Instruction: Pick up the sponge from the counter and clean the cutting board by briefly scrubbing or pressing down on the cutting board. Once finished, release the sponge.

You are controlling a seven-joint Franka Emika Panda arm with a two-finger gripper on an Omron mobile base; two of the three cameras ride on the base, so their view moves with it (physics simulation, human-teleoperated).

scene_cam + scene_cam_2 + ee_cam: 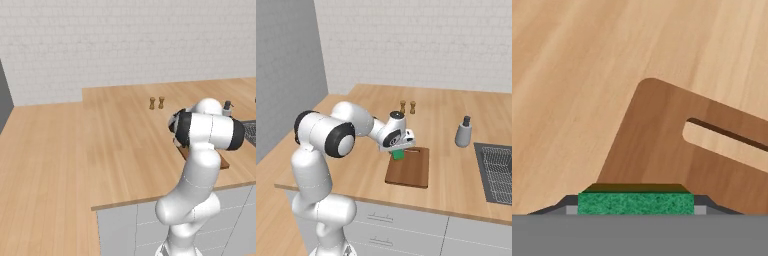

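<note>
Kitchen: light-wood worktop (456, 172) over grey cabinet fronts (406, 232), white brick wall (421, 45), sink (498, 172), two wooden shakers (407, 107).

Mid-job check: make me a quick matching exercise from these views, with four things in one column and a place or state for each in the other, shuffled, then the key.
Things:
1. sponge
2. cutting board
3. two small brown shakers
4. grey bottle

Places or states:
A. standing on the counter between the board and the sink
B. held between the fingers of the gripper, over the board's corner
C. lying flat near the counter's front edge, with a slot handle at one end
D. standing side by side, beyond the board toward the wall

Pairs: 1-B, 2-C, 3-D, 4-A
</note>
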